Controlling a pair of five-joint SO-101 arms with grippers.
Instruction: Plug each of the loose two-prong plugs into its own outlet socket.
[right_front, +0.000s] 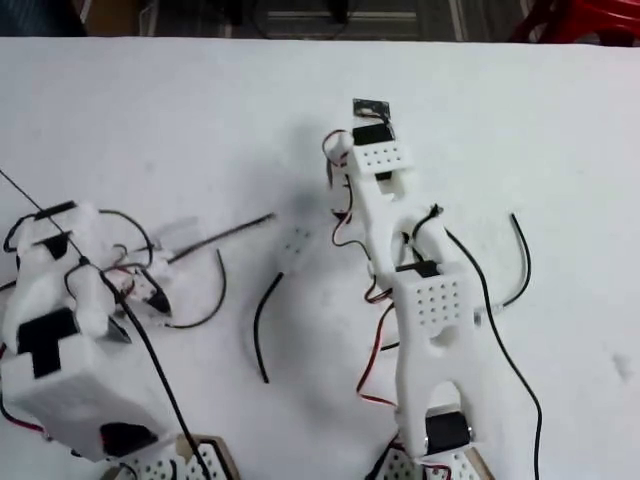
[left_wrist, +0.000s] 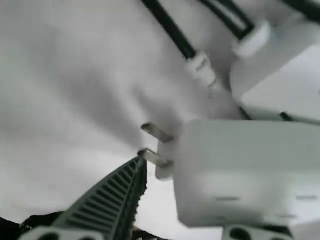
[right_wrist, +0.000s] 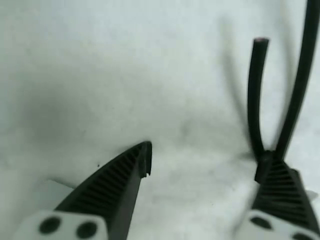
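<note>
Well, the plug: white boxy plastic 2-prong plug (left_wrist: 240, 170), its 2 flat metal prongs (left_wrist: 156, 145) bare and pointing out over the white worktop (left_wrist: 65, 75), probably so they can be lined up with a socket.
Left tool (right_front: 140, 308): low over the worktop, right against that plug; whether it is clamped on it I cannot tell.
Left arm (right_front: 60, 360): reaching out from its own base to the plug.
Socket: likely the small white dotted block (right_front: 295, 243), well apart from the plug.
Right tool (right_wrist: 205, 160): jaws apart on nothing, tipped toward bare worktop, thin black cable (right_wrist: 256, 100) just beside it.
Right arm (right_front: 430, 310): stretched out long across the middle, looks idle.
</note>
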